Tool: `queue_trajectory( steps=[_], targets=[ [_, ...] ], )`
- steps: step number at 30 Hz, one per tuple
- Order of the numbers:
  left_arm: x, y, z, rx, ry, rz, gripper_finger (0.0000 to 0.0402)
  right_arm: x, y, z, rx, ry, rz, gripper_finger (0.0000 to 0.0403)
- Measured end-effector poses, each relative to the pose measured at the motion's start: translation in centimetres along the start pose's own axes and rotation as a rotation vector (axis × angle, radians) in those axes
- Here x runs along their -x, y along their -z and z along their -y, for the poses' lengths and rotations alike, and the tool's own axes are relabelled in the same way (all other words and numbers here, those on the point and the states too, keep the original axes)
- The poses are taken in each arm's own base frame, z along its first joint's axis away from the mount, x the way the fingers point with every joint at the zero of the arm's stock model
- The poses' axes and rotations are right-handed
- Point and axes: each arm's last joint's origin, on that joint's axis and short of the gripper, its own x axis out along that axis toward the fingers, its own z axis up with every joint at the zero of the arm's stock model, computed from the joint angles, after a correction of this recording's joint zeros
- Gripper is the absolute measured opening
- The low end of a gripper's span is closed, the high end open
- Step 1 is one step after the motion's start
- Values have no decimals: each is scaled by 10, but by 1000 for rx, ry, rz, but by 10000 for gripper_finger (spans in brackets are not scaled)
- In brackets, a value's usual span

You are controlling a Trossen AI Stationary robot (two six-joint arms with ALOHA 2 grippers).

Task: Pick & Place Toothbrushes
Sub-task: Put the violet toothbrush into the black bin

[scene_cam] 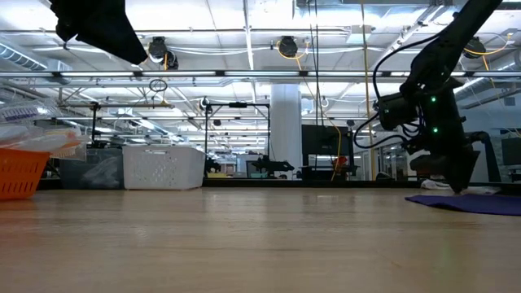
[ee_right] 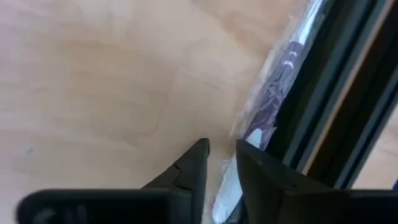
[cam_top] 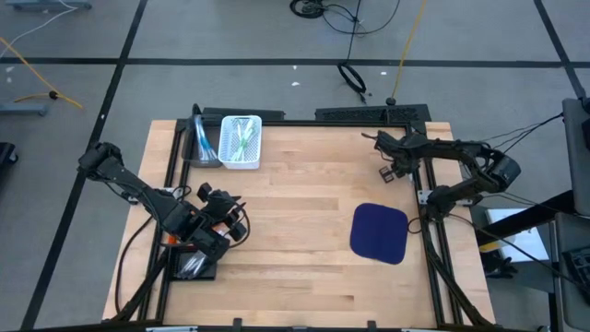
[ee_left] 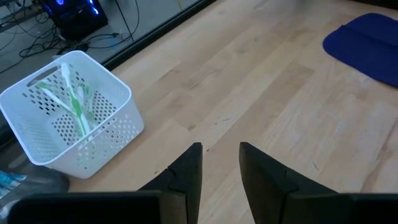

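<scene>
taken on the high view as a clock face, the left gripper (cam_top: 232, 219) sits at about eight o'clock over bare wood near the table's (cam_top: 304, 267) left edge, its wrist pointing toward three o'clock; in the left wrist view its fingers (ee_left: 189, 168) stand a narrow gap apart with nothing between them, only table beneath; beside it on the left rail a dark tray (cam_top: 194, 266) holds something pale i cannot make out.

at about eleven o'clock the white basket (cam_top: 241, 141) stands against the far rail, and the toothbrushes (cam_top: 241, 136) lie inside it, a loose bundle of green and white sticks; their long axes run roughly twelve to six o'clock, slightly slanted, leaning against the basket wall in the left wrist view (ee_left: 74, 102); which end carries the bristles i cannot tell; a bluish wrapped packet (cam_top: 203, 140) lies just beside the basket at its nine o'clock side.

the blue mat (cam_top: 380, 232) lies at about four o'clock, bare; the right gripper (cam_top: 388, 171) hangs low at about two o'clock by the right rail, apart from the mat; in the right wrist view its fingers (ee_right: 193, 165) are nearly together, a slim gap left, over a clear plastic wrapper (ee_right: 273, 99) lying along the dark rail; whether they touch it is unclear.
</scene>
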Motion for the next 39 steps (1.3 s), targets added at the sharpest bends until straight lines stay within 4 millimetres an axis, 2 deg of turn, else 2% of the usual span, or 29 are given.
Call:
queue_trajectory(
  steps=[6, 13, 17, 20, 25, 29, 39],
  targets=[
    [0, 0, 0, 0, 0, 0, 108, 1, 1, -6, 68, -94, -15, 9],
    [0, 0, 0, -1, 0, 0, 108, 4, 2, -13, 100, -134, 4, 2],
    [0, 1, 0, -2, -1, 0, 108, 12, 5, -18, 131, -173, 56, 1],
    [-2, 4, -1, -13, -10, 0, 108, 26, 6, -22, 150, -269, 99, 0],
    [-8, 12, -1, -21, -11, 3, 108, 55, 5, -23, 159, -337, 255, 0],
    [-9, 12, -1, -25, -11, 4, 108, 74, 7, -29, 189, -476, 383, 0],
    [-10, 10, 1, 0, 2, 12, 108, 100, 22, -46, 308, -667, 527, 0]
  ],
)
